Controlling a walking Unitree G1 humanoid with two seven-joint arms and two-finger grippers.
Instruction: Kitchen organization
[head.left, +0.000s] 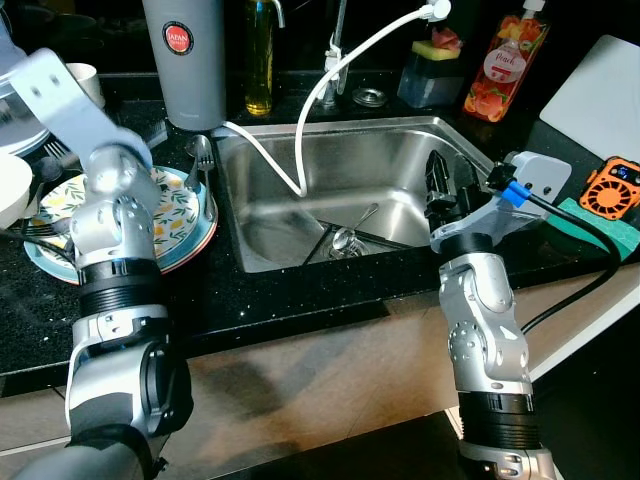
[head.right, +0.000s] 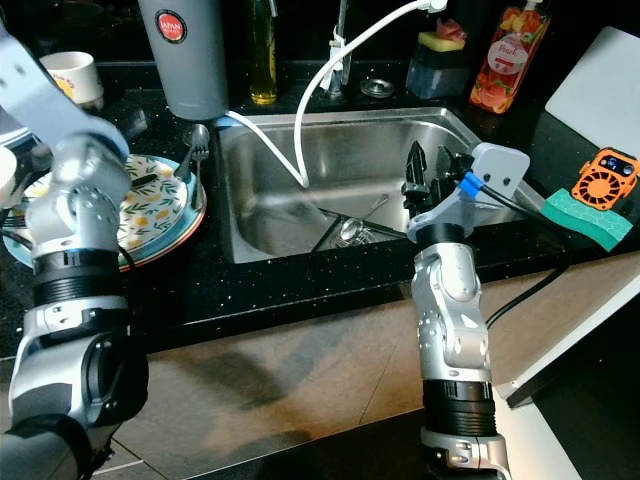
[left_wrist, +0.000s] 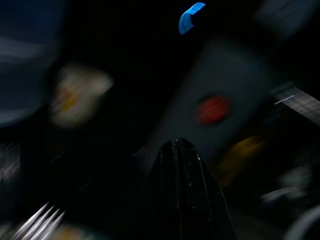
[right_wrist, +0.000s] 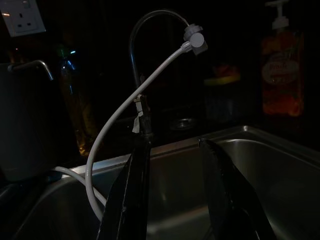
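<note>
Our right gripper with black fingers spread over the stainless steel sink, metal spoon at its nine o'clock, left gripper blurred, state untellable, patterned round plate below.

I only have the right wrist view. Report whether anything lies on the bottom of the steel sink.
Observer: Yes, a metal spoon lies on the bottom of the stainless steel sink; the open right gripper is above it.
Operator: Describe the counter left of the sink.
Observer: A flower-patterned plate sits there, with a fork by its rim.
Operator: Now the right side.
Observer: A green sponge and a small orange fan.
</note>
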